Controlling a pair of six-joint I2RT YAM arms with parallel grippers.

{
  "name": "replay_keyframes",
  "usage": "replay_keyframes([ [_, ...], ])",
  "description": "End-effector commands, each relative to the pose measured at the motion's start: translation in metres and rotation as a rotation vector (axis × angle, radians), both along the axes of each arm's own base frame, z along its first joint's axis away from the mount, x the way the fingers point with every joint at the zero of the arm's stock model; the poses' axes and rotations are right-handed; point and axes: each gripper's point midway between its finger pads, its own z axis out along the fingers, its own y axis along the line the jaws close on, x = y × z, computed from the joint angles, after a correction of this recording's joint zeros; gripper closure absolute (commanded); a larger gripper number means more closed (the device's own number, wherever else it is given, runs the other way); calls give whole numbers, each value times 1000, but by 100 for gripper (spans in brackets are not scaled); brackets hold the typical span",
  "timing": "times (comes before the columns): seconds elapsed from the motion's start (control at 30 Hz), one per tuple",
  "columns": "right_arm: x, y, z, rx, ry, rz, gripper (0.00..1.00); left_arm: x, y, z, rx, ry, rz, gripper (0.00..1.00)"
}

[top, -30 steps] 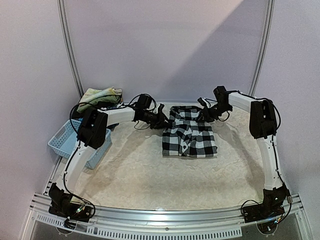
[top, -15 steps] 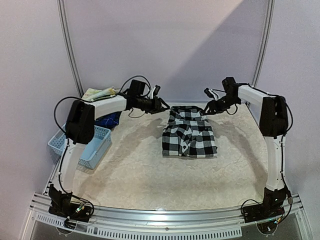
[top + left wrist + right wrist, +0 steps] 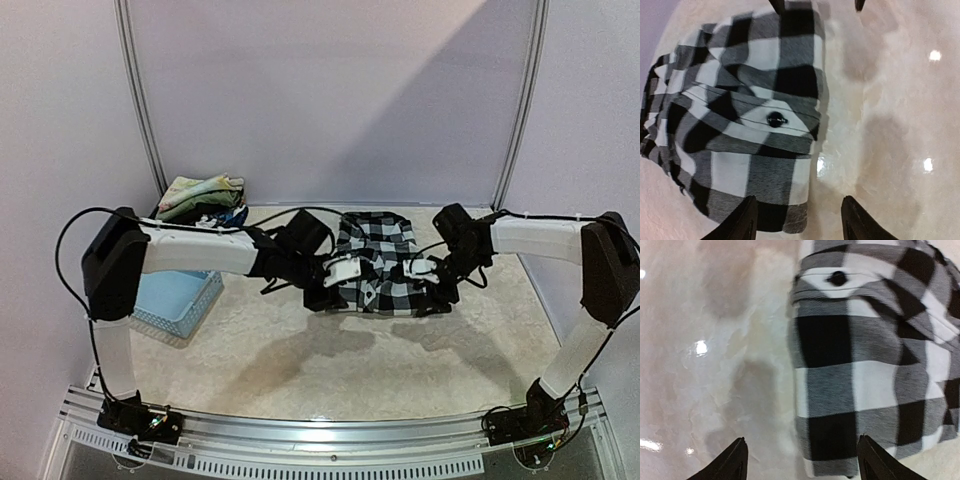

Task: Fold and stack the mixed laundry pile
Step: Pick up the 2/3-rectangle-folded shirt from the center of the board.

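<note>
The black-and-white checked shirt (image 3: 378, 250) lies folded into a compact rectangle on the table (image 3: 330, 370), a little past the middle toward 12 o'clock. Both arms reach in over its near edge.

The left hand (image 3: 336, 274) hangs at the shirt's 7 o'clock corner. In the left wrist view its fingers (image 3: 746, 221) stand well apart: one tip is over the checked cloth, the other over bare table, and the shirt's folded edge runs between them. They grip nothing. A dark button (image 3: 775, 119) shows on a folded flap further up the cloth.

The right hand (image 3: 427, 272) hangs at the shirt's 5 o'clock corner. Its fingers (image 3: 736, 460) are spread wide too. One tip is over the table and the other over the cloth, with the shirt's near edge between them and nothing held.

The rest of the laundry sits at the table's 10 o'clock corner, well apart from the shirt. There a pale yellow-green floral cloth (image 3: 200, 190) lies on top, with a dark blue piece (image 3: 233, 214) showing beneath it at its 4 o'clock side. Something darker lies under the floral cloth, perhaps an olive-green piece, but the top view is too small to be sure. A light blue basket (image 3: 182, 300) stands at 9 o'clock, partly behind the left arm.
</note>
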Motion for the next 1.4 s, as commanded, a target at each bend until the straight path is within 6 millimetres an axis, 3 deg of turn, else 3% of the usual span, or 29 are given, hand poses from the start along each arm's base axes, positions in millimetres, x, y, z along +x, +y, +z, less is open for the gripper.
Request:
replay_keyframes([
  [0.0,8,6,-5,-78,-174,124,23,7,7,-32,186,-120,-87,42],
  [0.27,13,16,-28,-135,-214,158,25,15,7,-60,272,-149,-84,43],
  [0.37,20,11,-40,-179,-230,147,25,17,13,-67,300,-179,-81,43],
  [0.7,11,-13,-75,-303,-206,167,26,9,17,-88,359,-198,-123,49],
  [0.93,30,-20,-87,-356,-248,71,39,2,16,-106,423,-231,-156,59],
  [1.03,29,-21,-86,-351,-249,45,50,3,15,-102,425,-256,-145,72],
  [1.17,24,-19,-73,-322,-229,20,87,7,13,-79,408,-308,-120,93],
  [1.23,19,-17,-61,-288,-214,3,91,8,12,-62,387,-324,-110,100],
  [1.37,2,-8,-23,-195,-186,8,94,1,9,-16,323,-344,-87,100],
])
